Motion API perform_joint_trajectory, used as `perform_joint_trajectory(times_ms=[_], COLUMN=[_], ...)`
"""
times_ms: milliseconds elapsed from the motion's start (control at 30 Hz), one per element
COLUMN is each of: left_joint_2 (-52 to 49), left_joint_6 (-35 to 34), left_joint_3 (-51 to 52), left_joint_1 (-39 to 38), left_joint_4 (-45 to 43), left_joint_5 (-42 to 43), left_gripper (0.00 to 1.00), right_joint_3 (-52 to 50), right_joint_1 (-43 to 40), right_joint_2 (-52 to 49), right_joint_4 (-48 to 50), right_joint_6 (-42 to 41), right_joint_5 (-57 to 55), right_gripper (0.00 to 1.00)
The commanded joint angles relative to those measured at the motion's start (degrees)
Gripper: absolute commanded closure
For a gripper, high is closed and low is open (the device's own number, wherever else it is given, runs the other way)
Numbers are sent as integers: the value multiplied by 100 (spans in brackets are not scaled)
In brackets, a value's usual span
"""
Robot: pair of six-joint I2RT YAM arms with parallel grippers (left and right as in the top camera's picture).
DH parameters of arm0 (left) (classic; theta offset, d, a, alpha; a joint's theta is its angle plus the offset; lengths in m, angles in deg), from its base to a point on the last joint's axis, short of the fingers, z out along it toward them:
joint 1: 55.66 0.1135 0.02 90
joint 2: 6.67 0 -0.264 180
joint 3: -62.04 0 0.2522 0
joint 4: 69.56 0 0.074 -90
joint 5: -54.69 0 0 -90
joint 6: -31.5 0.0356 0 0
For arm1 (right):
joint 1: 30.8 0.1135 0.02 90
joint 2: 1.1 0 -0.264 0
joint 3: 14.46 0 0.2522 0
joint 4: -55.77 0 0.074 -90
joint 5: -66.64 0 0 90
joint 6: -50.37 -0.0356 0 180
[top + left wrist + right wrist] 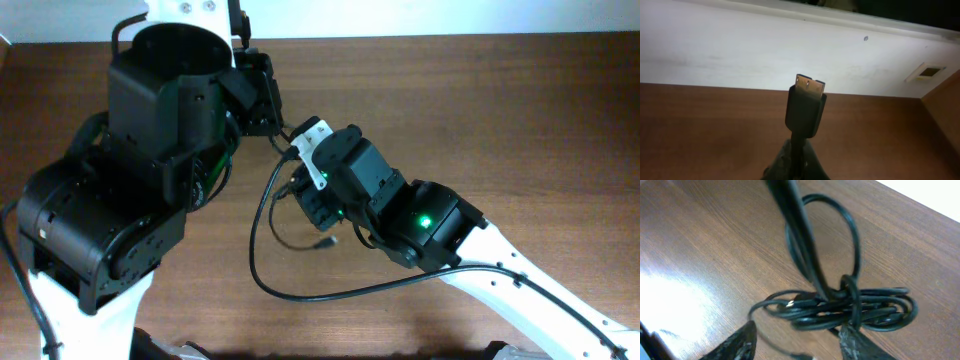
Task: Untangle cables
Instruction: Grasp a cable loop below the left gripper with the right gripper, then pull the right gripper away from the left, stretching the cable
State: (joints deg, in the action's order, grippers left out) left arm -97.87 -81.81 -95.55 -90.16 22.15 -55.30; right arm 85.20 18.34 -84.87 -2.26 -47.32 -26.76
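We saw the left gripper [796, 159] pressed together on a black plug [806, 107]. The plug stood upright above its fingers, metal tip uppermost, over the brown table [700, 130]. The cables [850, 307] sat in a small knotted bundle just beyond the right gripper [797, 342], whose fingers [737, 345] were spread apart with nothing pinched between them. One loop rose from the bundle, and a blurred, straight strand ran from the knot up out of the right wrist view. We could not tell whether the bundle rested on the wood or hung above it. From overhead, the two arms met near the table's middle. The right arm hid most of the bundle, and a loose end [322, 241] showed just below it.
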Motion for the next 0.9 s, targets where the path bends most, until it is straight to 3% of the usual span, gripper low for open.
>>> perform_joint_trajectory(times_ms=[0,633,667,700,733,867], left_joint_2=[57,275,306,306,306,306], left_joint_6=[72,116,118,118,120,205], left_joint_3=[-28,-35,-35,-35,-35,-33], left_joint_1=[4,4,2,4,4,4], left_joint_4=[-96,-378,-374,-367,-354,-306], left_joint_5=[-61,201,201,199,199,197], left_gripper=[100,100,100,100,100,100], right_joint_3=[-15,-15,-15,-15,-15,-15], right_joint_1=[46,46,46,44,46,46], right_joint_2=[-109,-153,-153,-153,-153,-153], right_joint_4=[37,70,76,85,83,79], right_joint_6=[-28,-26,-26,-26,-26,-4], right_joint_5=[15,15,15,13,13,-24], right_gripper=[50,52,53,86,96,96])
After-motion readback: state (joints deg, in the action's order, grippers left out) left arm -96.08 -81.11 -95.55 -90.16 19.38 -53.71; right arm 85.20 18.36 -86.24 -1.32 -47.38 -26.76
